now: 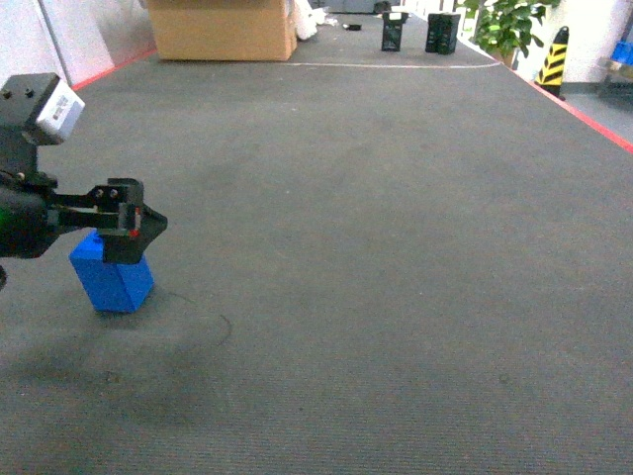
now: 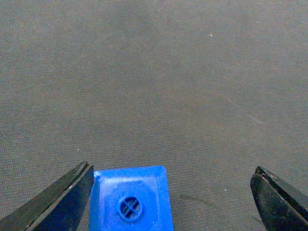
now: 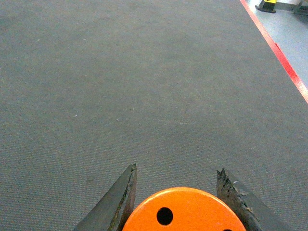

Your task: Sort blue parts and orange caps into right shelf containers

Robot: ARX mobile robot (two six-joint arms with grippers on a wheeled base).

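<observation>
Right arm not visible in the head view; the right gripper (image 3: 175, 192) shows only in its own wrist camera, both finger tips rising from the bottom edge with an orange cap (image 3: 183, 211) between them. Only the cap's flat top with small holes is in frame, its lower part cut off; the fingers sit close against its sides, so the jaws appear clamped on it, though the contact points lie at the frame edge. Left gripper (image 1: 138, 233) sits low at the left of the head view, directly over a blue part (image 1: 112, 277) standing on the floor; the upper end of the part is hidden behind the fingers. In the left wrist view the jaws are spread wide: the left finger lies just beside or touching the block's edge, cannot tell which, while the right finger stands well apart. The round knob on the part's top is visible; the block's lower part is cut off. Floor is dark grey carpet (image 1: 396, 247) with a red border line (image 1: 584, 114). Far end: a cardboard box (image 1: 223, 30), two small black objects too small to identify, a potted plant (image 1: 509, 25), a yellow-and-black striped post (image 1: 554, 59).
</observation>
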